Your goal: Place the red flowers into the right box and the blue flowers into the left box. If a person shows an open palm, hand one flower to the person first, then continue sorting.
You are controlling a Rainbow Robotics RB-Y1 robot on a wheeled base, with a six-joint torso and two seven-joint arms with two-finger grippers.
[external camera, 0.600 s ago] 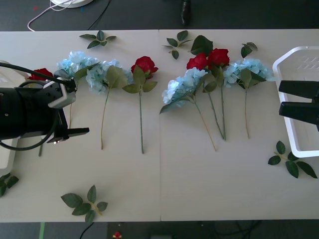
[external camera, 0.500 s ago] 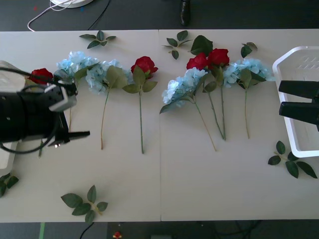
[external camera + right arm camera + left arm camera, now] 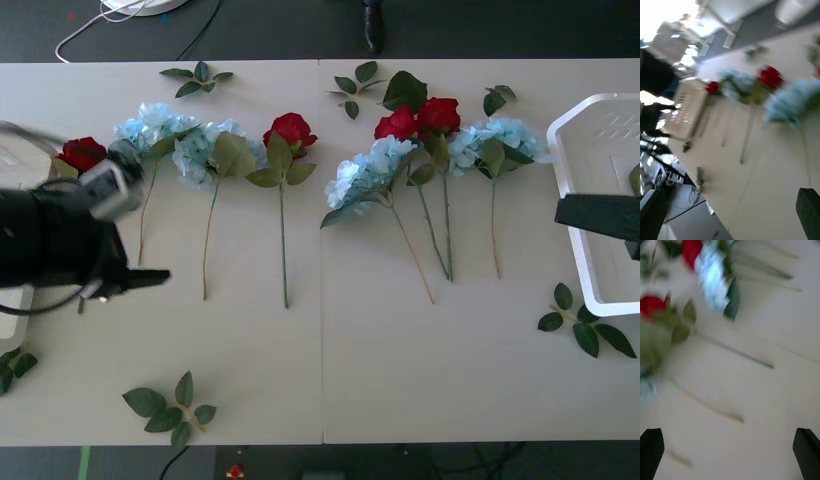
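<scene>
Your left gripper (image 3: 150,277) hangs low over the table's (image 3: 320,350) left end with its black fingers (image 3: 651,446) spread wide and nothing between them, just beside the thin stems at that end of the row. The red flowers (image 3: 290,130) and blue flowers (image 3: 205,145) all lie along the table's far half, blooms toward the far edge and stems trailing toward you; none is in a box yet. The left box (image 3: 12,320) sits at the left edge under your arm, so a blue cluster looks like the sensible first pick. Straddle a single stem partway down, clear of its neighbours, and set the fingers across it, not along it. Those stems are thin and will likely roll, so close slowly. Your right gripper (image 3: 598,215) is moving over the right box (image 3: 575,120) at the right edge, fingers wide apart and empty.
</scene>
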